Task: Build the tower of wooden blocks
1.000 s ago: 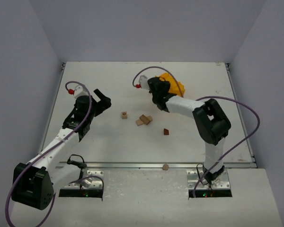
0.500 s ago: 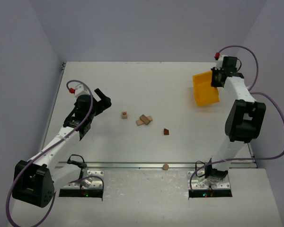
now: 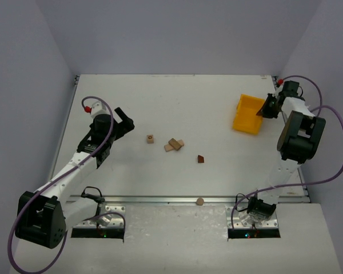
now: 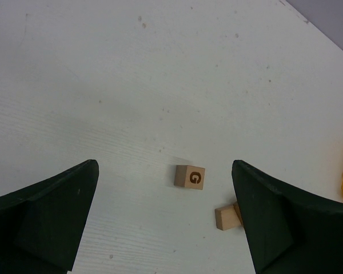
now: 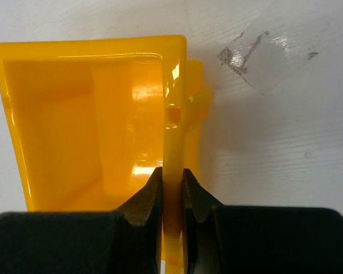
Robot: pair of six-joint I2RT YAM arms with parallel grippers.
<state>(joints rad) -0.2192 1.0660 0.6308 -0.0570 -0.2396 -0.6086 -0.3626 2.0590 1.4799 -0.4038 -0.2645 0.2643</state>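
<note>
Tower parts [image 3: 173, 144] lie loose on the desk [image 3: 160, 97]. As far as the top view shows, one rests partly on another, but the build looks not yet begun. A G block [image 3: 150, 138] sits alone. Just right of it, and apart from it, a pale cluster [image 3: 170, 146] lies with its pieces touching. Further right and a little nearer the arm bases is a dark wedge [image 3: 200, 158], well apart from the G block.

I judge that everything is left to do: lay the base, then set each piece on it.

The left pincer [image 3: 123, 120] hangs left of the G block with its jaws wide apart and nothing between them. In its wrist view the block lies ahead, between the two fingers [image 4: 46, 217]. The right pincer [image 3: 268, 108] is far to the right of the G block, clamped on one wall of a yellow bin [image 3: 248, 114]. Its wrist view shows that wall pinched tight between the jaws.

From above I cannot tell how many pieces make up the pale cluster, nor which is the base plank. The left wrist view catches only one corner of the cluster, cut off by the right finger. It does not show the wedge at all. The bin's near inside is hidden behind the pincer, and no block shows in the rest. A round disc [image 3: 199, 201] sits well toward the bases from the G block.
</note>
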